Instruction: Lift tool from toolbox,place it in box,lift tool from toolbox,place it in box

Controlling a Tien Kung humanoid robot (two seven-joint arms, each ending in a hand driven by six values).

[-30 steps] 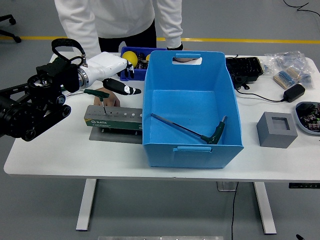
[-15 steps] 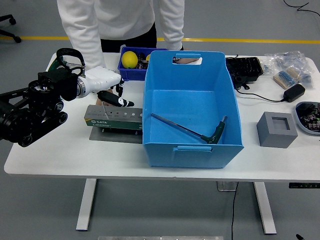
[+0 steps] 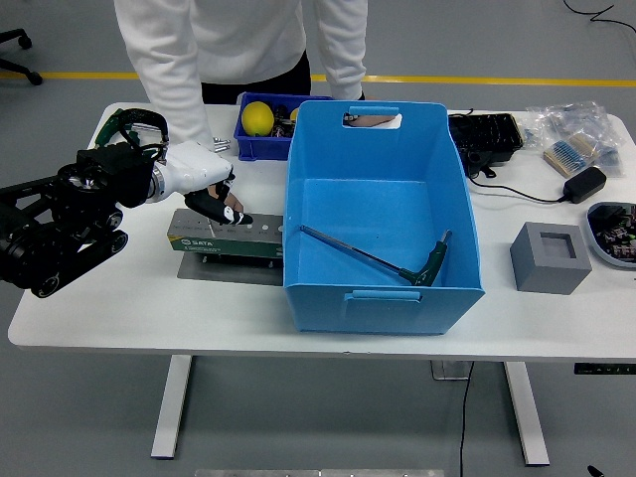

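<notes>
Green-handled, the tool [image 3: 376,258] I'm tracking is lying flat on the floor of the box [image 3: 380,298], its steel shaft running from upper left down to the T-handle at lower right, handle end pointing toward the near right corner. I'm holding the left hand [image 3: 211,189] over the toolbox [image 3: 224,237], fingers curling down onto its top; I can't make out whether they're gripping a second tool or nothing. The right hand isn't showing. A person is standing at the far side, one hand [image 3: 372,119] at the box's far handle slot. My worry: a blind pull could be dragging the toolbox along or dropping a half-caught tool short of the box.
</notes>
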